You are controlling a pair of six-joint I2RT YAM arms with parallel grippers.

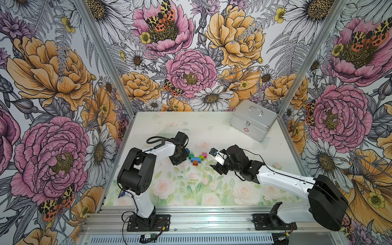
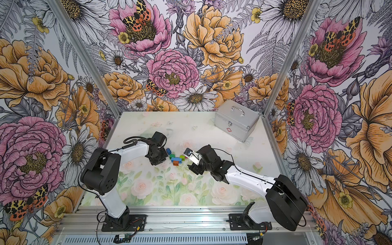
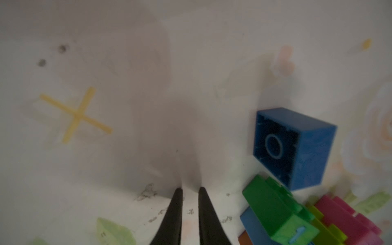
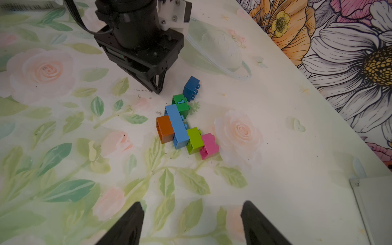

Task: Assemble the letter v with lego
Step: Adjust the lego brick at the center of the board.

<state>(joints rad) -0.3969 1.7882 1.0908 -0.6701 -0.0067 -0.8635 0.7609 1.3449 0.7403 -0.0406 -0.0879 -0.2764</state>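
Worktop (image 1: 191, 127): pale, with painted roses; walls with big flowers stand all round.
Letter v (image 4: 180, 132): in the middle, lying flat. The orange brick (image 4: 164, 129), light blue bar (image 4: 177, 124), dark green brick (image 4: 181, 105), lime brick (image 4: 194, 139) and pink brick (image 4: 209, 146) sit together.
Dark blue brick (image 4: 191, 87): loose and tipped on its side, just beside the dark green brick. Its hollow bottom faces the left pincer.
Left pincer (image 3: 190, 191): nearly closed with nothing in it. It is right next to the dark blue brick, so this arm is nearer.
Right pincer (image 4: 192, 203): wide open and empty, farther back on the pink side.
Silver case (image 1: 253, 119): in the far corner with its lid closed, so its inside is hidden.
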